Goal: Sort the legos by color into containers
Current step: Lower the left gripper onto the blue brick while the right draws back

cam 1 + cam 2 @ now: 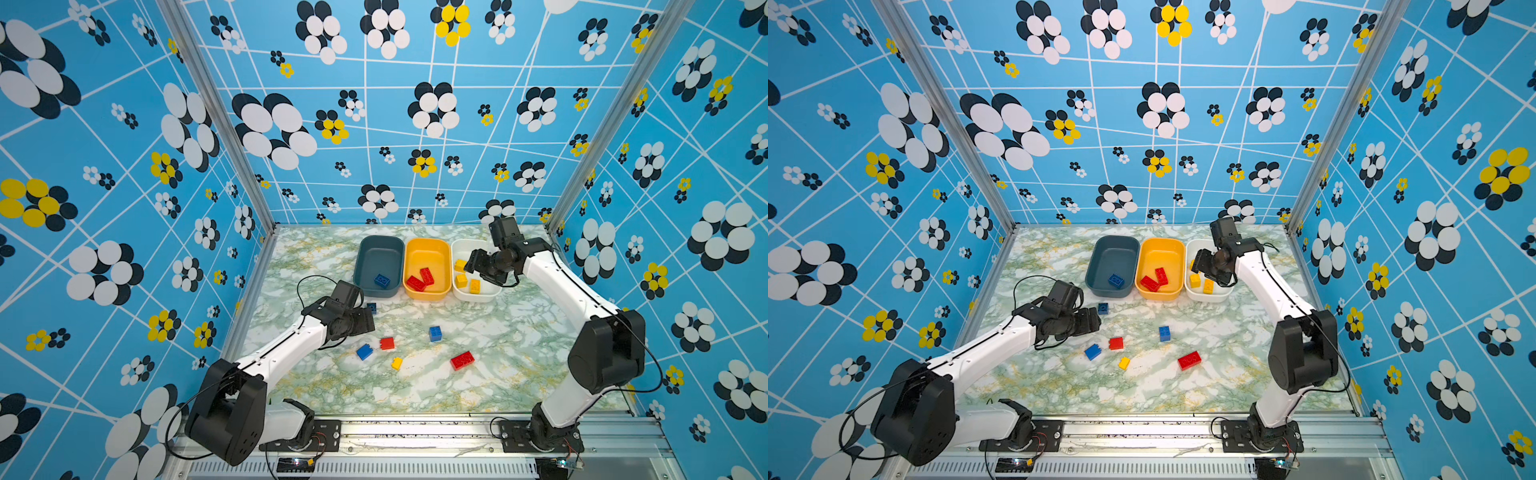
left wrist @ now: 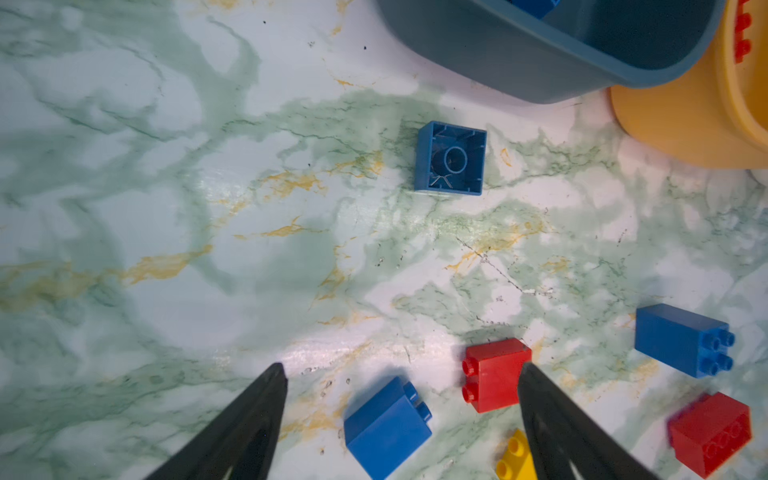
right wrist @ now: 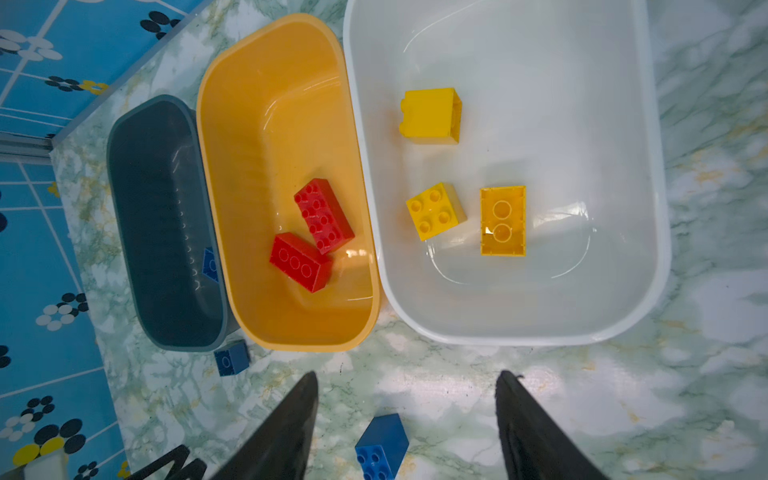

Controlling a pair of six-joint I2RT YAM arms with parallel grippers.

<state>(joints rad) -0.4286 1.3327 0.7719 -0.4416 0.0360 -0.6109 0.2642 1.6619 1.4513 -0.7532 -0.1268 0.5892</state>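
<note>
Mid-sort, the right gripper (image 3: 407, 380) hangs open and empty over the far white tub (image 3: 561, 104), while the left gripper (image 2: 402, 372), spread wide and holding nothing, likely must lower onto the near blue brick (image 2: 386, 424).

Robot lab test cell, not a home or shop. Signs: boxed-in booth w/ printed backdrop walls (image 1: 374, 137) on 3 sides (blue, white lines, black/white/yellow dot flowers), set in aluminium frame posts (image 1: 225, 124). Marble-print surface (image 1: 415, 386) serves as booth floor. Left arm (image 1: 282, 353) & right arm (image 1: 552, 278), white w/ black joints, each sit on a black base plate (image 1: 326, 432) screwed to a metal rail (image 1: 415, 434) along the front edge. Small bare circuit board (image 1: 293, 462) below the rail, near each base.
</note>
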